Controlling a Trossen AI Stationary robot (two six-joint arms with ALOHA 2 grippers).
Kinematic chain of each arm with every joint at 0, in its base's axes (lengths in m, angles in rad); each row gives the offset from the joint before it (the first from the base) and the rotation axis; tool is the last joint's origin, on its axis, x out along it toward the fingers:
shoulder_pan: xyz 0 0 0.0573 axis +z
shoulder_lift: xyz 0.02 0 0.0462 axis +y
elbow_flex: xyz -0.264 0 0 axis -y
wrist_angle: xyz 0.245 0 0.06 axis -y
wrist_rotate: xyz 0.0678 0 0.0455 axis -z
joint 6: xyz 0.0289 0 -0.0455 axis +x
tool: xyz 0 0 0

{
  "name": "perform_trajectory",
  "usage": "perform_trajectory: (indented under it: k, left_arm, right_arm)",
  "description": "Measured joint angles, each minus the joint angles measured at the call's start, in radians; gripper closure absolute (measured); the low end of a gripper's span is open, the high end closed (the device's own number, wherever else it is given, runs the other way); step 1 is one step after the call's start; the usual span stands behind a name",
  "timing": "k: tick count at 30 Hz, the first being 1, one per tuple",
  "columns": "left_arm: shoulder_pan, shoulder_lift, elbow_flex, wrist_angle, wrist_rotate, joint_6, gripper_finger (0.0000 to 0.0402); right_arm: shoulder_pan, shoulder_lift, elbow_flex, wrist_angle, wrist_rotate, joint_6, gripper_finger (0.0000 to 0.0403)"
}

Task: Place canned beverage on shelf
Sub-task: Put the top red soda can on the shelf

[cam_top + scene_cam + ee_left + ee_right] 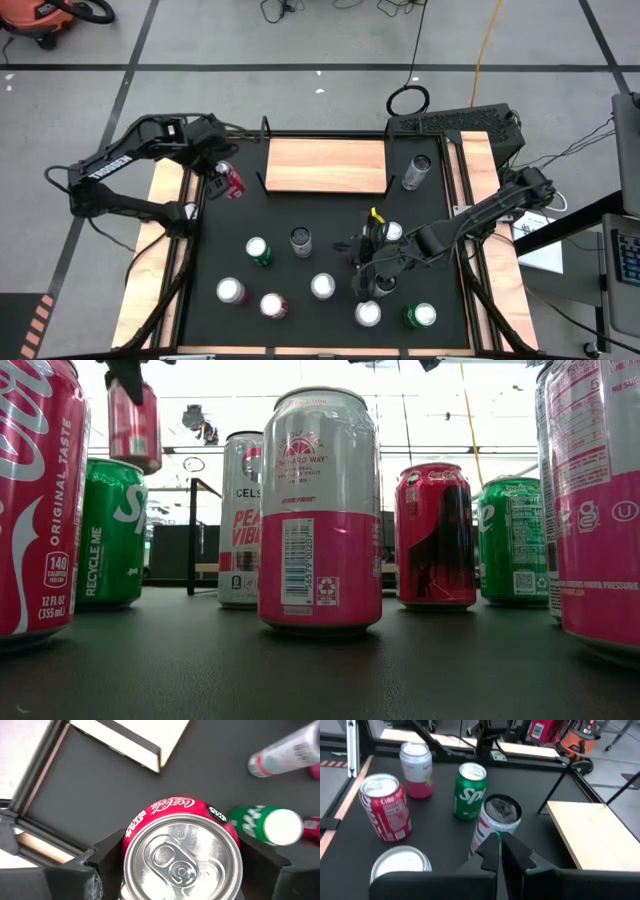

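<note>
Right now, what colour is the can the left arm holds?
Red, a Coca-Cola can; clearest in the left wrist view.

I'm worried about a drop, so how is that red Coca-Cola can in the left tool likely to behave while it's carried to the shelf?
The Coca-Cola can looks smooth and round, so it may slip in the left tool. Its tab looks unopened, so it is probably full and heavy. Set on the shelf tilted, it could tip and roll.

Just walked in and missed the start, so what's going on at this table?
The left hand is shut on a red cola can, held above the black mat near the left end of the flat light-brown wooden shelf, which has no can on it yet. The right hand, fingers together, hovers among the other cans standing on the mat.
</note>
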Motion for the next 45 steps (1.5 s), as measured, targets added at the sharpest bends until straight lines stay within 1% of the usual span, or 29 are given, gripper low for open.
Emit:
perform_trajectory:
  k: [2,5,7,14,17,22,26,29,35,41,45]
  left_arm:
    - [-0.028,0.0,0.019,-0.005,0.017,-0.028,0.0117]
    - [-0.066,0.001,0.062,-0.005,0.081,-0.053,0.0117]
    - [-0.094,0.001,0.093,-0.005,0.101,-0.06,0.0117]
    - [-0.166,0.003,0.151,0.008,0.088,-0.08,0.0117]
    - [-0.186,0.017,0.166,0.018,0.088,-0.08,0.0117]
    - [-0.221,0.051,0.185,0.034,0.083,-0.072,0.0117]
    - [-0.247,0.095,0.216,0.041,0.081,-0.054,0.0117]
    - [-0.264,0.13,0.253,0.044,0.071,-0.046,0.0117]
    - [-0.297,0.194,0.331,0.061,0.065,-0.014,0.0117]
    - [-0.314,0.245,0.395,0.071,0.053,0.037,0.0117]
    - [-0.315,0.26,0.4,0.105,0.045,0.086,0.0117]
  right_arm:
    - [0.0,0.006,0.0,0.025,0.0,-0.004,0.0403]
    - [0.0,0.007,0.0,0.024,-0.001,0.001,0.0403]
    - [-0.001,0.006,0.0,0.027,-0.001,0.005,0.0403]
    - [-0.003,0.007,0.0,0.094,-0.003,0.003,0.0403]
    - [-0.004,0.006,0.0,0.131,-0.004,-0.006,0.0403]
    - [-0.013,0.008,0.0,0.142,-0.004,-0.003,0.0403]
    - [-0.019,0.037,0.0,0.226,-0.007,-0.01,0.0403]
    - [-0.027,0.067,0.0,0.299,-0.03,-0.04,0.0399]
    - [-0.049,0.117,0.0,0.38,-0.03,-0.059,0.0363]
    - [-0.07,0.122,0.0,0.44,-0.03,-0.065,0.0309]
    - [-0.08,0.122,0.0,0.489,-0.03,-0.125,0.0271]
